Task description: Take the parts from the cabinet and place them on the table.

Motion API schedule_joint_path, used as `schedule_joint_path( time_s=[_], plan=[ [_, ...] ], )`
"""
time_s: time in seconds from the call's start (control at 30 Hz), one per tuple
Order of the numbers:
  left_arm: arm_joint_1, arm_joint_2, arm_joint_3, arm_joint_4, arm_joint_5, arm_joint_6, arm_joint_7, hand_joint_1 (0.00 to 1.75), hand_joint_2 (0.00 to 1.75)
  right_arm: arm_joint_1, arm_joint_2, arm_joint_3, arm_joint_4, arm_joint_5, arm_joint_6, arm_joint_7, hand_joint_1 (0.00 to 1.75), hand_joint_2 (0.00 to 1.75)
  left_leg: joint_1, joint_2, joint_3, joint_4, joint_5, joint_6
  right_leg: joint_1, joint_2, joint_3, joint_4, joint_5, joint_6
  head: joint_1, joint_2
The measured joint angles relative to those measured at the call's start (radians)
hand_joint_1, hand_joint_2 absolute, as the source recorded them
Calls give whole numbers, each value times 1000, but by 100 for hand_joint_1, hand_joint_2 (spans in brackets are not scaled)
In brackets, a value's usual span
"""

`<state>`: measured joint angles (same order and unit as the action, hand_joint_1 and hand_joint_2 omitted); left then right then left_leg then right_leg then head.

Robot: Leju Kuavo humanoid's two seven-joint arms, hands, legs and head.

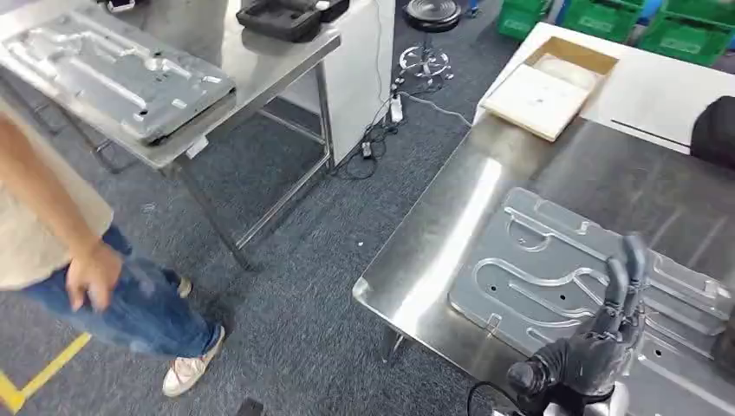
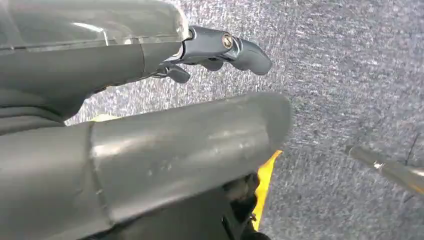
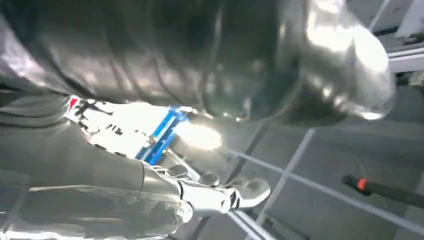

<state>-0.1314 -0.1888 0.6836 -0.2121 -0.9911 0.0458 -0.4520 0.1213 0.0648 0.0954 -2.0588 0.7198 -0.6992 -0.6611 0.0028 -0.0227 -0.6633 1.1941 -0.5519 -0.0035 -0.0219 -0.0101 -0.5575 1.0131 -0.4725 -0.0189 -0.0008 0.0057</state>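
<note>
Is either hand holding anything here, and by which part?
Nothing is held. The left hand hangs over the carpet, fingers apart; the right hand is spread above the metal part, which lies flat on the table.

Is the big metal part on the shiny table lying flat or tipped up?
Flat. The metal part lies face-up on the steel table, its grooves showing. The right hand hovers over its near edge.

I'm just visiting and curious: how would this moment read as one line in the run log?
part: stamped metal panel flat on steel table | right robot hand: over panel, fingers apart | second panel: on far table | person: standing nearby
</note>
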Motion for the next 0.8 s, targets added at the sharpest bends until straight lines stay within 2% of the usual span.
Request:
schedule_joint_path(
  time_s=[0.03, 0.07, 0.1, 0.13, 0.17, 0.2, 0.23, 0.27, 0.37, 0.4, 0.43, 0.47, 0.5, 0.53, 0.57, 0.6, 0.63, 0.67, 0.7, 0.73, 0.77, 0.8],
  plan=[
    [0, 0, 0, 0, 1, 0, 0, 0, 0, 0, 0, 0, 0, 0, 0, 0, 0, 0, 4, 7, -37, 71, -27, -4, 1, -15, 0, 1, -3, 0, 0, 0],
    [1, 0, 0, 0, 2, 0, 0, 0, 0, 0, 0, 0, 0, 0, 0, 0, 0, 0, 7, 11, -59, 112, -33, -8, 1, -29, -1, 2, -4, 0, 0, 0],
    [4, 0, 0, 0, 2, 0, 0, 0, 0, 0, 0, 0, 0, 0, 0, 0, 0, 0, 9, 14, -55, 102, -14, -11, 0, -41, 0, 4, -7, 1, 0, 0],
    [5, 0, 0, 0, 3, 0, 0, 0, 0, -1, 0, 0, 0, 0, 0, 1, 0, 0, 10, 19, -31, 52, 20, -12, 0, -53, 2, 6, -9, 2, 0, 0],
    [5, 0, 0, 0, 3, 0, 0, 0, 0, -1, 0, 0, 0, 0, 0, 1, 0, 0, 11, 30, 12, -30, 64, -10, -1, -65, 4, 8, -13, 5, 0, 0],
    [4, 1, 0, 0, 3, 1, 0, 0, 0, -2, 0, 0, 0, 1, 0, 2, 0, 0, 10, 57, 65, -126, 104, -5, 0, -77, 7, 10, -16, 9, 0, 0],
    [1, 2, 0, 0, 4, 1, 0, 0, 0, -2, 0, 0, 0, 2, 0, 2, 0, 0, 0, 104, 84, -174, 92, 2, 4, -87, 11, 11, -20, 14, 0, 0],
    [0, 2, 0, 0, 5, 1, 0, 0, 0, -4, 0, 0, 0, 2, 0, 2, 0, 0, -4, 89, 86, -178, 98, 12, 9, -96, 13, 11, -22, 20, 1, 0],
    [8, 3, 1, 0, 6, 1, 0, 0, 0, -7, 0, 0, 0, 3, 0, 3, 0, 0, -6, 56, 76, -178, 100, 26, 11, -122, 22, 4, -22, 33, 0, 0],
    [9, 3, 2, 0, 6, 1, -1, 0, 0, -8, 0, 0, 0, 3, 0, 3, 0, 0, 7, 44, 90, -192, 110, 36, 7, -120, 22, 8, -30, 41, -1, 0],
    [11, 2, 2, 0, 6, 2, -3, 0, 0, -10, 0, 0, 0, 3, 0, 4, 0, 0, 5, 34, 93, -196, 112, 39, 2, -62, 20, 30, -47, 46, 2, 0],
    [8, 2, 2, 0, 6, 2, -4, 0, 0, -9, 0, 0, -1, 3, 0, 4, 0, 0, 6, 27, 91, -196, 114, 46, 0, -21, -8, 92, -89, 45, 1, 0],
    [5, 2, 3, 0, 6, 3, -5, 0, 0, -8, 0, 0, -1, 2, 0, 4, 0, 0, 5, 15, 90, -196, 115, 47, 0, -3, -47, 170, -129, 46, 2, 0],
    [4, 1, 3, 0, 6, 3, -6, 0, 0, -5, 0, 0, -1, 2, 0, 4, 0, 0, 4, 4, 88, -196, 115, 49, 0, 3, -84, 242, -159, 47, 1, 0],
    [4, 1, 4, 0, 6, 3, -6, 0, 0, -5, 0, 0, -1, 2, 0, 4, 0, 0, 2, -8, 87, -194, 115, 49, 0, 7, -112, 292, -169, 48, 2, 0],
    [6, 2, 5, 0, 6, 3, -6, 0, 0, -5, 0, 0, -1, 2, 0, 4, 0, 0, 2, -22, 87, -192, 115, 49, 0, 7, -120, 299, -155, 47, 2, 0],
    [7, 2, 5, 0, 6, 3, -6, 0, 0, -5, 0, 0, -1, 2, 0, 4, 0, 0, 2, -36, 87, -188, 114, 48, 0, 8, -106, 260, -117, 46, 2, 0],
    [7, 2, 5, 0, 6, 3, -6, 0, 0, -6, 0, 0, -1, 2, 0, 3, 0, 0, 2, -50, 88, -184, 113, 46, -1, 12, -77, 191, -70, 43, 2, 0],
    [6, 1, 5, 0, 6, 3, -6, 0, 0, -6, 0, 0, -1, 2, 0, 4, 0, 0, 2, -64, 87, -179, 111, 43, -2, 28, -38, 105, -23, 40, 2, 0],
    [6, 1, 5, 0, 6, 3, -6, 0, 0, -7, 0, 0, -1, 2, 0, 3, 0, 0, 5, -74, 84, -174, 108, 38, -4, 78, -11, 37, -11, 34, 2, 0],
    [3, 1, 5, 0, 6, 3, -6, 0, 0, -5, 0, 0, -2, 2, 0, 3, 0, 0, -2, -86, 77, -165, 105, 32, -5, 99, -5, 22, -21, 37, 1, 0],
    [2, 1, 5, 0, 6, 3, -7, 0, 0, -5, 0, 0, -3, 2, 0, 3, 0, 0, 3, -94, 73, -168, 109, 26, -2, 87, -7, 25, -19, 36, 1, 0]
  ],
)
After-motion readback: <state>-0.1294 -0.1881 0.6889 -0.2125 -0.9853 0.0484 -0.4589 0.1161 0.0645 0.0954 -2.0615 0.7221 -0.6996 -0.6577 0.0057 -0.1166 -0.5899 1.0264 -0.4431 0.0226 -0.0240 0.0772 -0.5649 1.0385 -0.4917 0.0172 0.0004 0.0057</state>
